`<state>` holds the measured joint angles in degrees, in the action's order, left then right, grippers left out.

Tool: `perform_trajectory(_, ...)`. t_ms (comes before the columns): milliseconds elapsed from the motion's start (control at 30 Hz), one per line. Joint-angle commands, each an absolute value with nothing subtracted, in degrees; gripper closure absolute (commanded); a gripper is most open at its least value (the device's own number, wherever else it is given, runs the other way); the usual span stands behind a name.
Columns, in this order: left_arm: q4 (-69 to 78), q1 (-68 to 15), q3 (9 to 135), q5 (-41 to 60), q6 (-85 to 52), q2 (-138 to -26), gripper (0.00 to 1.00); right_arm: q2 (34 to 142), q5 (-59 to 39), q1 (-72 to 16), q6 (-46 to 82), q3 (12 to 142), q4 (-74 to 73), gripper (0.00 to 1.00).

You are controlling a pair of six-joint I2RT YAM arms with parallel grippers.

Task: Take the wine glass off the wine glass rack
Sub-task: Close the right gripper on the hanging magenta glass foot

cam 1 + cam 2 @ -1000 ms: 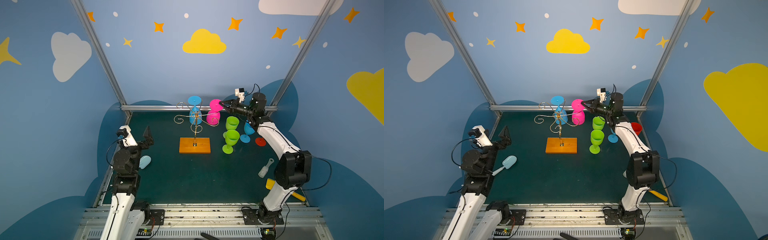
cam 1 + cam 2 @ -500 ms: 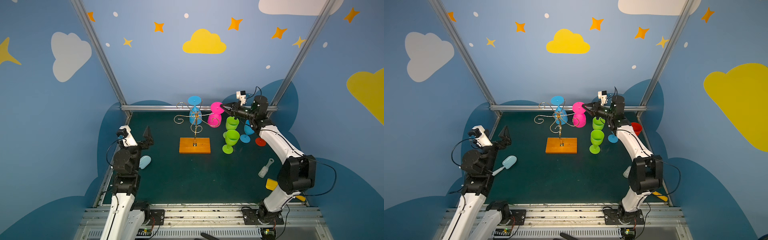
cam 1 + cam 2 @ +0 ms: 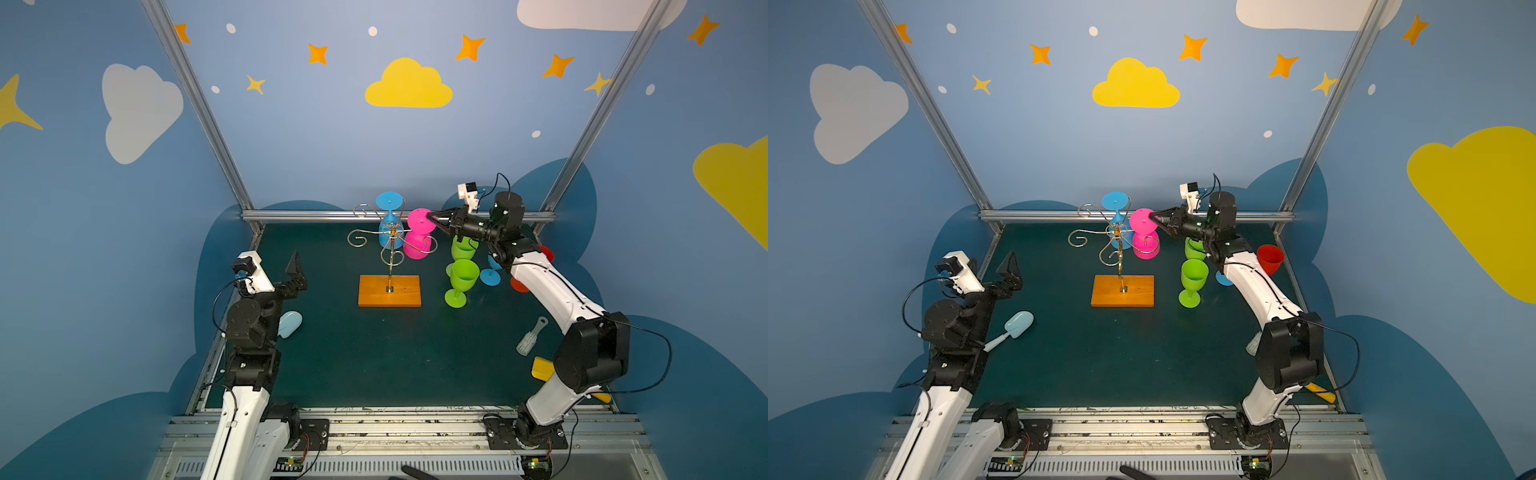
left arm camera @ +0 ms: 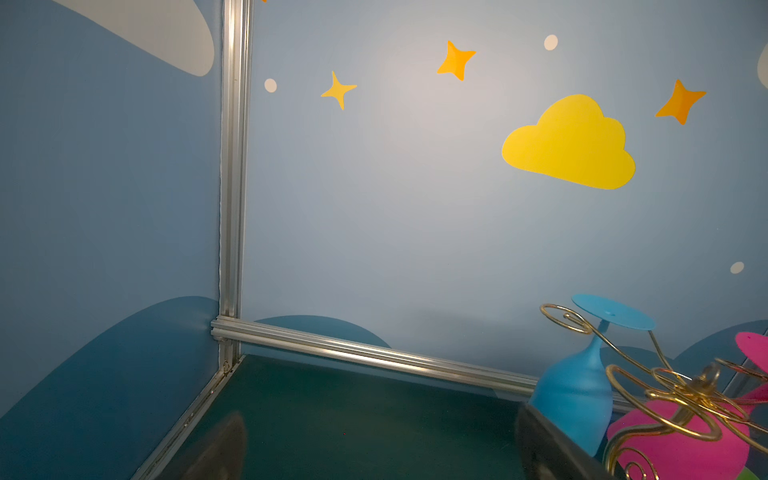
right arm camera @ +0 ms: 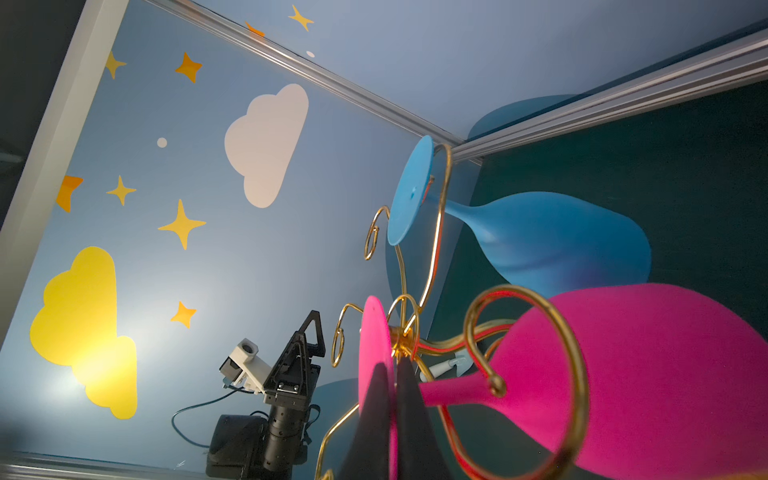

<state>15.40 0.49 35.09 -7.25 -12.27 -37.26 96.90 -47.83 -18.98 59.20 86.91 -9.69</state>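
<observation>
The wine glass rack [image 3: 389,291] [image 3: 1122,291] stands mid-table, a gold wire stand on an orange wooden base. A pink wine glass [image 3: 415,248] [image 3: 1145,247] [image 5: 648,374] hangs upside down from its right arm, with the stem inside the wire curl. My right gripper [image 3: 434,218] [image 3: 1156,217] [image 5: 392,365] is shut on the edge of the pink glass's round foot. A blue wine glass [image 3: 390,232] [image 4: 577,386] [image 5: 540,241] hangs upside down on a rear arm. My left gripper [image 3: 297,272] [image 3: 1011,270] [image 4: 382,444] is open and empty at the left table edge.
Two green glasses [image 3: 463,274] stand right of the rack, under my right forearm. A blue glass [image 3: 490,276] and a red cup [image 3: 1270,257] stand to the right of them. A brush [image 3: 530,336] and a yellow object [image 3: 542,368] lie at the right. A pale blue scoop [image 3: 1017,324] lies by the left arm.
My right gripper, shut on the pink foot, has shifted slightly down and left towards the rack's post, and the pink glass has moved with it. The left arm has stayed put.
</observation>
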Motion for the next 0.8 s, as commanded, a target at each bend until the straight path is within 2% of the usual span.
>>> perform_trajectory(0,15.60,0.76,34.77,-6.94,-12.74,-36.40,0.01,98.79,-47.07,-19.69,58.28,90.96,-10.02,1.00)
perform_trajectory(433,15.75,0.86,34.72,-7.03,-12.90,-36.44,0.01,105.41,-43.97,-18.71,58.38,98.93,-8.64,1.00)
perform_trajectory(767,15.79,1.02,34.67,-7.03,-13.01,-36.45,0.01,105.80,-43.42,-15.24,60.18,99.22,-11.06,1.00)
